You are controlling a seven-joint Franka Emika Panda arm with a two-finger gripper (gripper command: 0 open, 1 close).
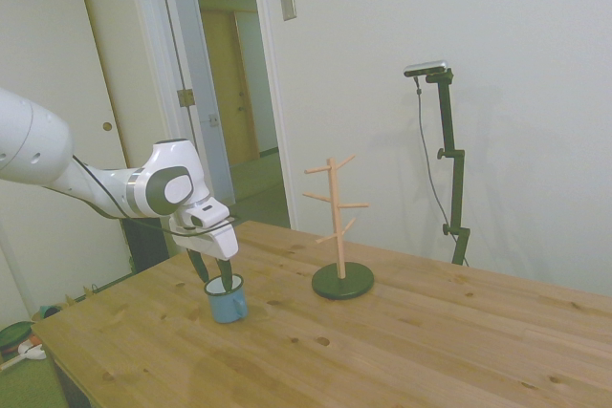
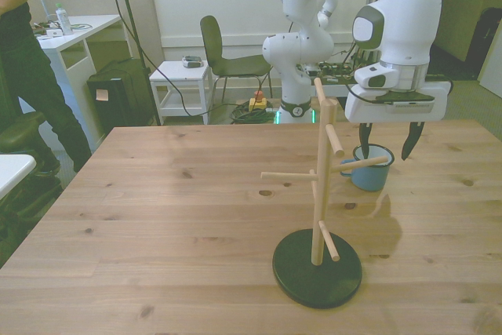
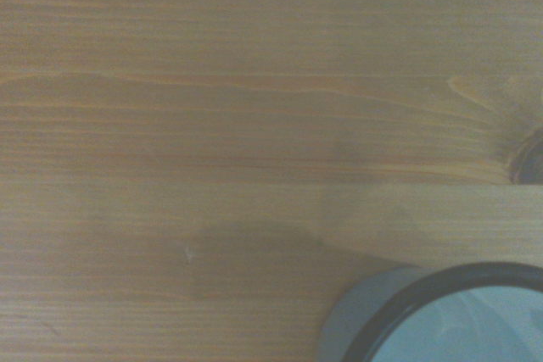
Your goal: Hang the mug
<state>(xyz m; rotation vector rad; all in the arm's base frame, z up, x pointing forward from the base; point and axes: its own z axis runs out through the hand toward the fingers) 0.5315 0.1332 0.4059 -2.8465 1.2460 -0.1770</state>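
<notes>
Side view: the white arm [image 1: 57,164] is reaching in from the left of the frame, and its gripper [image 1: 216,274] is pointing down over the mug [image 1: 228,299], which is standing upright on the wooden table [image 1: 402,351] in the lower left of centre. One dark finger is dipping inside the mug's mouth while the other is hanging just outside its wall. The wooden rack [image 1: 337,226], a post with slanted pegs on a dark round base, is standing to the right of the mug, apart from it.

Front view: the gripper [image 2: 387,143] is showing wide open in the right of the frame, its two fingers spread to either side of the mug's rim and gripping nothing. The mug [image 2: 372,168] is sitting behind the rack [image 2: 318,194], one peg crossing in front of it. A person [image 2: 27,60] in dark clothes is standing at the upper left edge, beside a white desk [image 2: 78,33]; a dark chair [image 2: 227,56] is standing behind the table [image 2: 157,225].

Wrist view: the mug's dark rim and pale inside [image 3: 441,320] are filling the lower right corner, blurred, with bare wood grain [image 3: 212,108] occupying the rest.
</notes>
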